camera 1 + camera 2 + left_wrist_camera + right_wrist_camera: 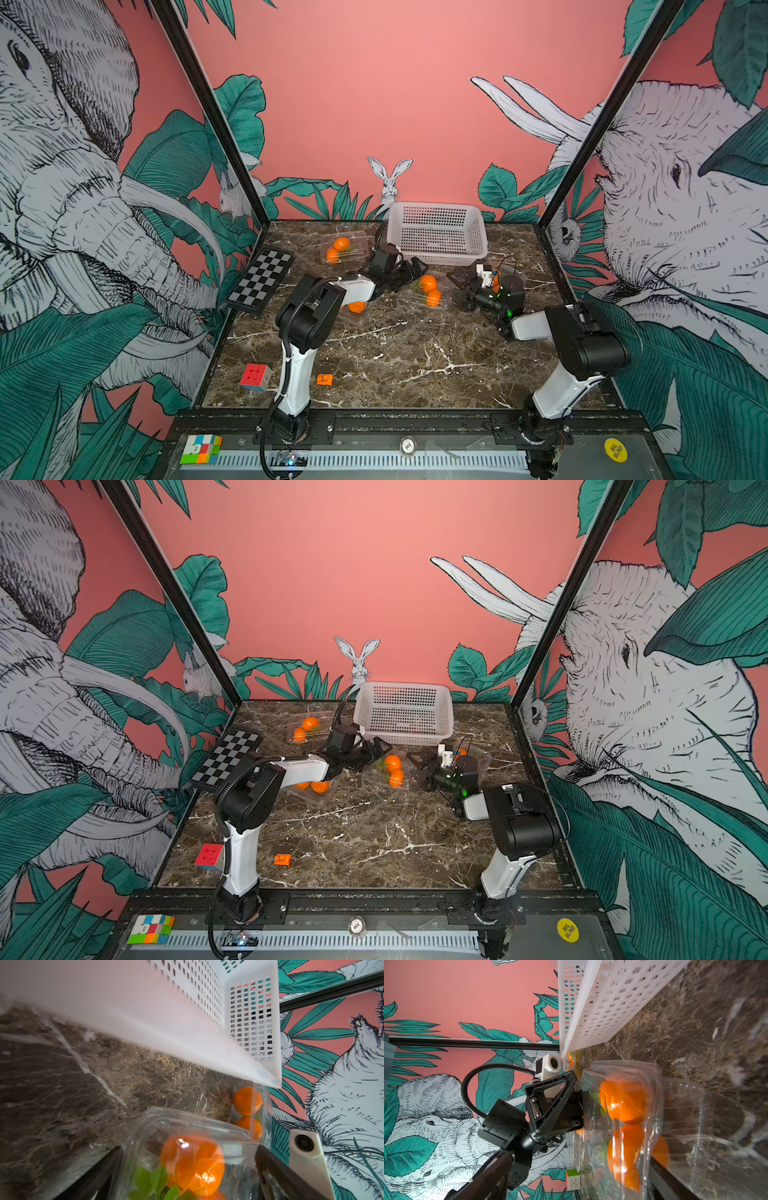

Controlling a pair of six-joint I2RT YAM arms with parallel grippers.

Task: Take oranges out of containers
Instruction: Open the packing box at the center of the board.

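A clear container (416,297) in mid-table holds two oranges (428,283) (397,777). My left gripper (409,272) (189,1167) is open, its jaws straddling that container's left end with one leafy orange (193,1163) behind the plastic. My right gripper (457,289) (579,1169) faces it from the right, open, with the same container and both oranges (623,1099) between its fingers. Another container (353,248) at the back left holds two oranges. An orange (356,306) in a third box shows under my left arm. A fourth box's orange (495,283) peeks from behind my right gripper.
The white perforated basket (436,232) stands just behind both grippers, close over the containers. A folded chessboard (259,286) lies at the left edge. A red cube (255,377) and a small orange block (324,379) sit near the front left.
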